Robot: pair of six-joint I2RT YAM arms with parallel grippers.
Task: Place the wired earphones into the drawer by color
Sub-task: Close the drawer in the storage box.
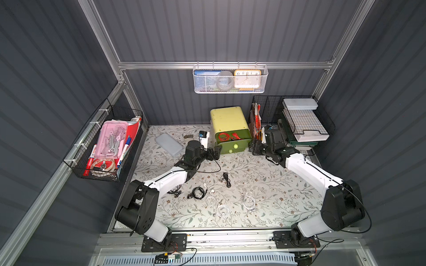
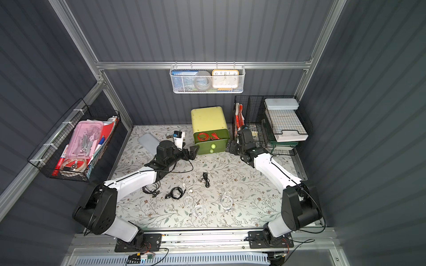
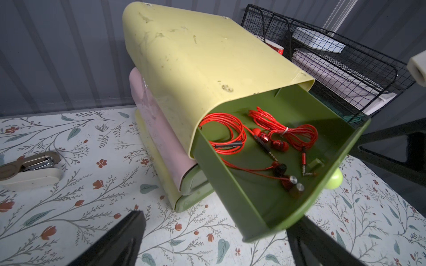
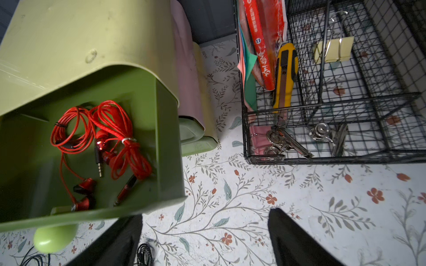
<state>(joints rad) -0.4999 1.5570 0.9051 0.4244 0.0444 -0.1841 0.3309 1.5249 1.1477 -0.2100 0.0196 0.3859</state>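
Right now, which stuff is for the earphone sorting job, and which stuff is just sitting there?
For the job:
- red earphones, already in the open top drawer
- black earphones, loose on the table
- white earphones, loose on the table

Just lying about:
- stapler
- grey case
- yellow utility knife
- clock in the wall basket
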